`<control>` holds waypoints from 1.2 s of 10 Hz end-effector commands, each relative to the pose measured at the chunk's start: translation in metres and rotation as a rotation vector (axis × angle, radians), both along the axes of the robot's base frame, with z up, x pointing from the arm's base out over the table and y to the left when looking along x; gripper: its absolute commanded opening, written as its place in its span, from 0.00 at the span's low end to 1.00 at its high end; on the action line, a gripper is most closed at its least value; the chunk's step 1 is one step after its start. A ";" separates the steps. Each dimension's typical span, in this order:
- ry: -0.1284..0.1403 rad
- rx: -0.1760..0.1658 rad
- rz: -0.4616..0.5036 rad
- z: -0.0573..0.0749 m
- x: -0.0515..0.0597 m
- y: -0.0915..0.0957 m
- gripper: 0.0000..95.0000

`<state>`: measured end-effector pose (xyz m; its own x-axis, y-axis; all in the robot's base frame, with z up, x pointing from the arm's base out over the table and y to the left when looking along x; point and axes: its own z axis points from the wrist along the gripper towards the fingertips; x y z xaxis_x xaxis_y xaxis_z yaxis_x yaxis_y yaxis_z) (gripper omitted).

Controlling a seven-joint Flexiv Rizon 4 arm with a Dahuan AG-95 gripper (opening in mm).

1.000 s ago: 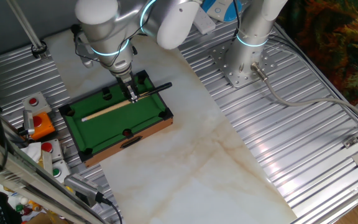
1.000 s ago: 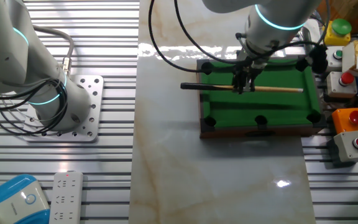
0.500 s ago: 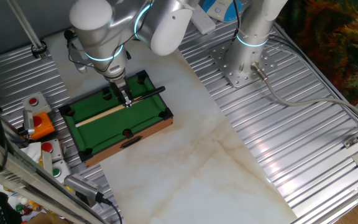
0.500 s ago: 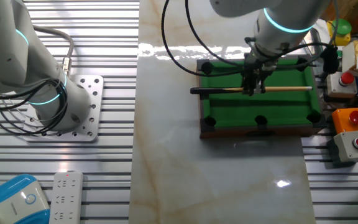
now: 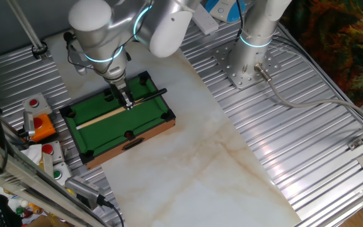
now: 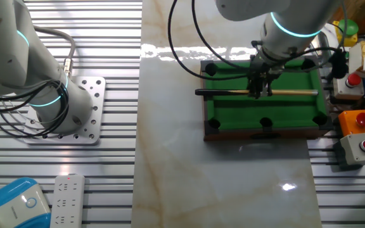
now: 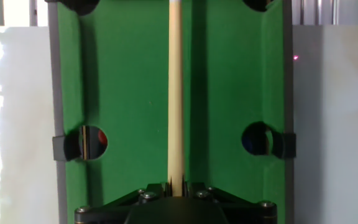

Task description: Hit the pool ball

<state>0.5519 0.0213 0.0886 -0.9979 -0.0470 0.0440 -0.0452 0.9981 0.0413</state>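
My gripper (image 5: 126, 101) is shut on a wooden cue stick (image 5: 103, 115) with a black butt, held level over the miniature green pool table (image 5: 109, 133). In the other fixed view the gripper (image 6: 256, 94) grips the cue (image 6: 291, 92) near its middle above the felt (image 6: 246, 113). In the hand view the cue (image 7: 175, 93) runs straight ahead from my gripper (image 7: 176, 185) along the table's length. No ball shows on the felt. A dark bluish shape (image 7: 252, 142) sits inside the right middle pocket; I cannot tell whether it is the pool ball.
Button boxes (image 5: 38, 125) stand beside the table's left end; they also show in the other fixed view (image 6: 358, 140). A second arm's base (image 6: 65, 107) is bolted to the ribbed metal bench. A power strip (image 6: 68, 191) lies near the back middle.
My gripper has slid with the cue along the table's length toward the button boxes, so the cue tip reaches further down the felt. Almost no movement in the last half second.
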 end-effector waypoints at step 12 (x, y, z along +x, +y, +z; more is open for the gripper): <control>0.015 -0.050 0.019 0.061 -0.008 0.007 0.40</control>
